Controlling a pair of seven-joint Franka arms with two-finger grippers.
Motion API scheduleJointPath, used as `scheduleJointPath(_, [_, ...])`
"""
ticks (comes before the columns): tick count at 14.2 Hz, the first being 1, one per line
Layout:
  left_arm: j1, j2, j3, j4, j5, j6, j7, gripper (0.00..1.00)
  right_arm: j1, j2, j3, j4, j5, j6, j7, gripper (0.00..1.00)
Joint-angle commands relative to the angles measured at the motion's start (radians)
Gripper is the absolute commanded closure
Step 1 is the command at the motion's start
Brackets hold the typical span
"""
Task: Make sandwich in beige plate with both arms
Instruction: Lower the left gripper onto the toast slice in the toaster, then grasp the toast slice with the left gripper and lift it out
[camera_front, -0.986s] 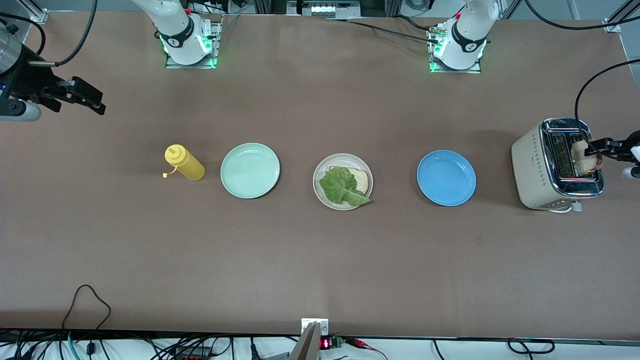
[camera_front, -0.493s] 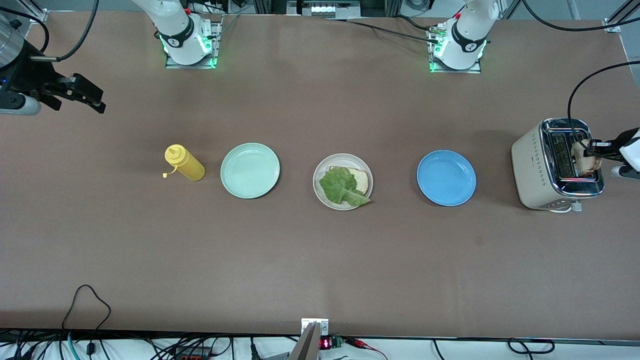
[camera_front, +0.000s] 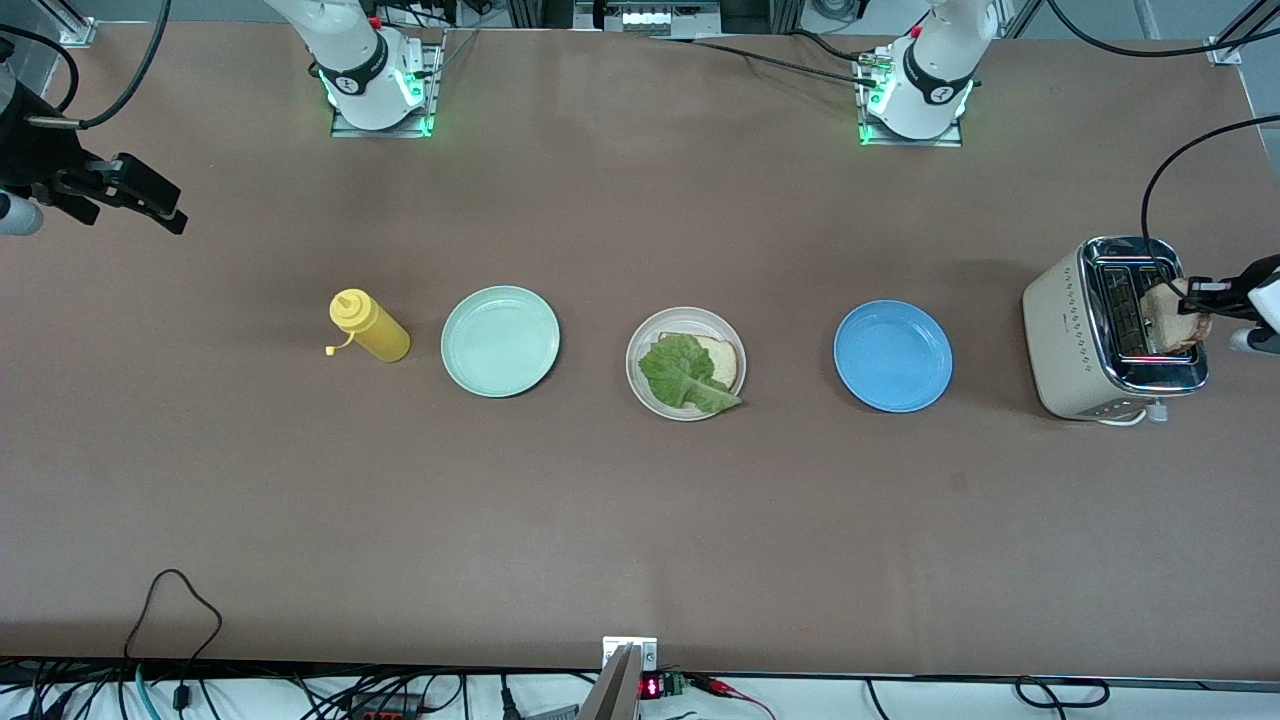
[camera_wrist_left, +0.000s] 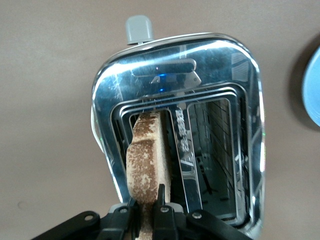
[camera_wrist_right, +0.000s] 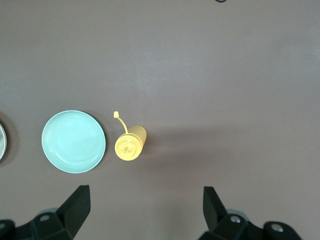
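Observation:
In the middle of the table sits the beige plate (camera_front: 686, 316), holding one bread slice (camera_front: 722, 358) with a green lettuce leaf (camera_front: 685, 372) on top. At the left arm's end stands a toaster (camera_front: 1075, 340) (camera_wrist_left: 220, 60). A second bread slice (camera_front: 1172, 318) (camera_wrist_left: 147, 160) sticks up out of one of its slots. My left gripper (camera_front: 1195, 300) (camera_wrist_left: 148, 210) is over the toaster, shut on this slice's upper edge. My right gripper (camera_front: 150, 205) (camera_wrist_right: 145, 207) hangs open and empty over bare table at the right arm's end.
A mint-green plate (camera_front: 500, 341) (camera_wrist_right: 73, 141) and a yellow squeeze bottle (camera_front: 370, 327) (camera_wrist_right: 130, 145) stand toward the right arm's end from the beige plate. A blue plate (camera_front: 893, 356) lies between the beige plate and the toaster. The toaster's other slot is empty.
My left gripper has shut on the bread slice in the toaster. My right gripper has drifted a little toward the right arm's end of the table, still open.

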Motion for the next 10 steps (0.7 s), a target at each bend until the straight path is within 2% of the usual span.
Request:
scheduleJointPath(1, [0.006,-0.022,-0.016,0.12,-0.015,-0.163,0.031,0.99,-0.018,-0.025,0.022,-0.024,-0.004,0.015,-0.006,0.0])
scheduleJointPath(3, [-0.006,-0.021,-0.034,0.212,-0.015,-0.313,0.039,0.99,-0.016,-0.02,0.021,-0.018,-0.001,0.015,-0.031,0.0])
scheduleJointPath(5, [-0.008,-0.016,-0.089,0.287,-0.015,-0.451,0.028,0.99,-0.005,-0.017,0.016,-0.015,-0.003,0.015,-0.035,0.0])
scheduleJointPath(7, [-0.012,-0.015,-0.144,0.319,-0.015,-0.495,0.008,0.99,0.016,-0.016,0.012,-0.01,-0.009,0.015,-0.035,0.0])
scheduleJointPath(10, [-0.012,-0.009,-0.284,0.323,-0.056,-0.553,-0.003,0.99,0.027,0.003,-0.003,0.002,-0.009,0.016,-0.037,0.0])
